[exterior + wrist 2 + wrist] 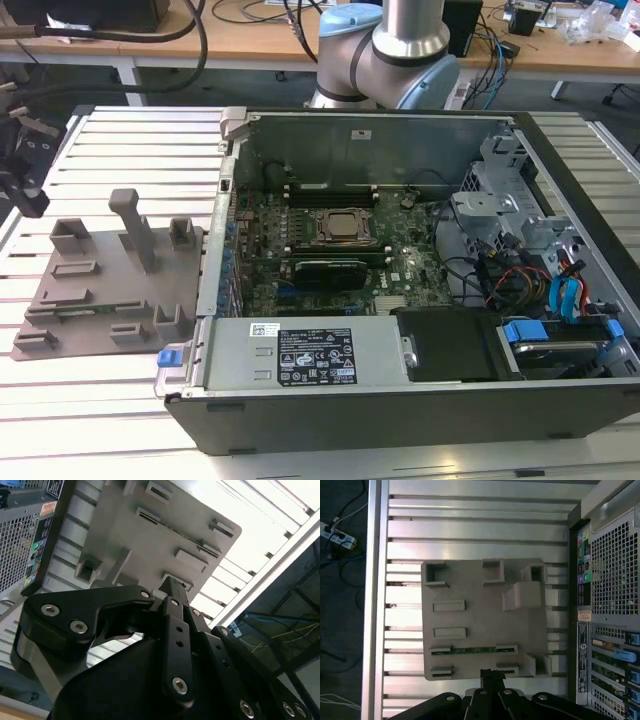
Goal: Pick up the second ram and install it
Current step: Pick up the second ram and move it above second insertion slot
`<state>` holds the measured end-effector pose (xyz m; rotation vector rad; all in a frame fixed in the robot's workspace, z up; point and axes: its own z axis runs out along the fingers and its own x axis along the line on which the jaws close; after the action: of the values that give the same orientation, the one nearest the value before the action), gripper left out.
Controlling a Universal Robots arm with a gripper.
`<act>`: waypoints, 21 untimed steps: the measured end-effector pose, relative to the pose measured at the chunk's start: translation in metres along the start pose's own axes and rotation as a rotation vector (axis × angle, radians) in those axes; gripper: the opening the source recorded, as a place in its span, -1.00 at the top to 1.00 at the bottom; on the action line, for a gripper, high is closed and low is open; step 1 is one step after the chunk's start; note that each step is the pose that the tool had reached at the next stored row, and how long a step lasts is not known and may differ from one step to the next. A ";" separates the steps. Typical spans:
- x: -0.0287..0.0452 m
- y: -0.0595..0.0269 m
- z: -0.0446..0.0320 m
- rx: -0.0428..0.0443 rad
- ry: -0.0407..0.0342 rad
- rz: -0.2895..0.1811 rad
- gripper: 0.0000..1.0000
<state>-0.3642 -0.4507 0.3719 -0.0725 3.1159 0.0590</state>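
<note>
— Black gripper, one. State?
— Fingers pressed together, nothing between them; it hovers over the tray's edge.
— Second ram?
— One green stick, seated in a slot of the single grey holder tray, near the gripper, untouched.
— Beyond?
— One open computer case beside the tray, one motherboard inside, all on one slatted metal table.

We log the arm at the far side of the exterior view: an upright silver tube on a grey joint housing with a light-blue cap. In the second wrist view the gripper is black, with bolted link arms spreading to either side of a narrow centre tip. In the first wrist view the gripper points straight down, links fanned behind the tip.
</note>
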 end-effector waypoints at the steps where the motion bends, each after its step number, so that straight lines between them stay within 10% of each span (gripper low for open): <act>1: 0.0000 0.0000 0.0000 -0.0003 0.0005 -0.013 0.80; 21: 0.0000 -0.0001 0.0001 -0.0129 0.0192 -0.516 0.80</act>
<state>-0.3642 -0.4508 0.3718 -0.8687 3.0039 0.0668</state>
